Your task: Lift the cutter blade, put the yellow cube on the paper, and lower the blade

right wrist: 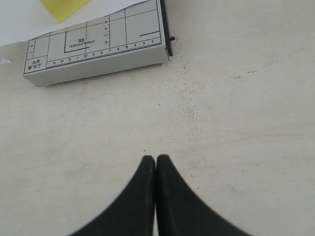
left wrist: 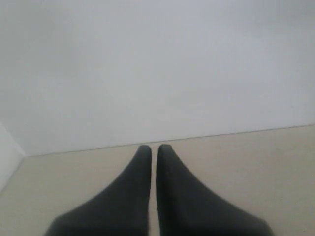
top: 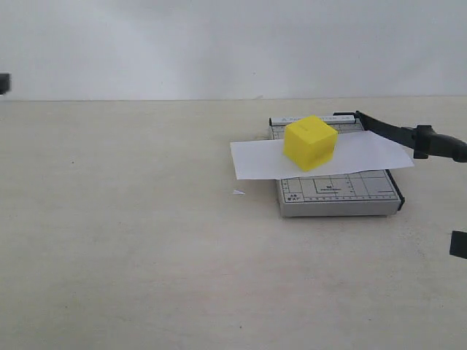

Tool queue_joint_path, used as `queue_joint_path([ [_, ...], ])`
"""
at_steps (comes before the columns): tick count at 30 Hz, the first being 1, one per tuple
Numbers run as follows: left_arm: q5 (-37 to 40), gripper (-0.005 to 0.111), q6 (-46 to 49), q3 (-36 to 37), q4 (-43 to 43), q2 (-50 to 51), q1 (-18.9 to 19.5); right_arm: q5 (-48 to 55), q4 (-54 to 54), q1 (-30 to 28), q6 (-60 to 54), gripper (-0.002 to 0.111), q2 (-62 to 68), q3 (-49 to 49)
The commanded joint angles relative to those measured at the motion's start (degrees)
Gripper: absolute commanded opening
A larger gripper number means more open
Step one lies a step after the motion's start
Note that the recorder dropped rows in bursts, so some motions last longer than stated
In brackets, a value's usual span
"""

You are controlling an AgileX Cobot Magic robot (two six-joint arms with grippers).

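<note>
The yellow cube (top: 310, 142) sits on the paper (top: 255, 159), which lies across the grey trimmer base (top: 339, 195). The cutter blade (top: 408, 135) stands lifted off the base, slanting out to the right from its hinge at the back corner; nothing holds it. My left gripper (left wrist: 151, 147) is shut and empty, far from the trimmer, facing a bare wall. My right gripper (right wrist: 156, 158) is shut and empty over the table, in front of the base (right wrist: 93, 46). A corner of the cube (right wrist: 64, 7) and the paper (right wrist: 19, 22) show in the right wrist view.
A small white paper scrap (top: 238, 192) lies on the table just left of the base. The beige table (top: 117, 240) runs wide to the left and front. A white wall (top: 219, 44) closes the back.
</note>
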Motion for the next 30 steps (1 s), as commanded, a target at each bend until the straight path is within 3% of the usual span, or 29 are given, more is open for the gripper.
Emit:
queue_joint_path([
  [1, 6.8, 0.004, -17.4, 0.4, 12.7, -7.7, 11.7, -0.2, 0.3, 0.2, -0.5, 0.0, 0.1, -0.2],
  [4, 6.6, 0.004, -26.8, 2.0, 17.6, -14.3, 17.7, -0.2, 0.3, 0.2, -0.5, 0.0, 0.1, -0.2],
  [7, 7.8, 0.004, -30.1, 4.0, 23.7, -22.2, 21.1, -0.3, 0.3, 0.2, -0.5, 0.0, 0.1, -0.2],
  [13, 24.8, 0.004, -29.9, 8.4, 26.2, -40.6, 21.7, -0.3, 0.3, 0.2, -0.5, 0.0, 0.1, -0.2],
  [19, 34.5, 0.004, -31.4, 14.7, 23.0, -62.3, 21.4, -1.3, 0.3, 0.2, -0.5, 0.0, 0.1, -0.2],
  [26, 36.8, 0.004, -37.6, 22.8, 21.4, -80.8, 21.4, -6.0, 0.3, 0.2, -5.6, 0.0, 0.1, -0.2],
  [30, 39.7, 0.004, -37.6, 27.8, 21.3, -81.3, 21.4, -6.4, 0.3, 0.2, -9.8, 0.0, -0.6, -0.2],
])
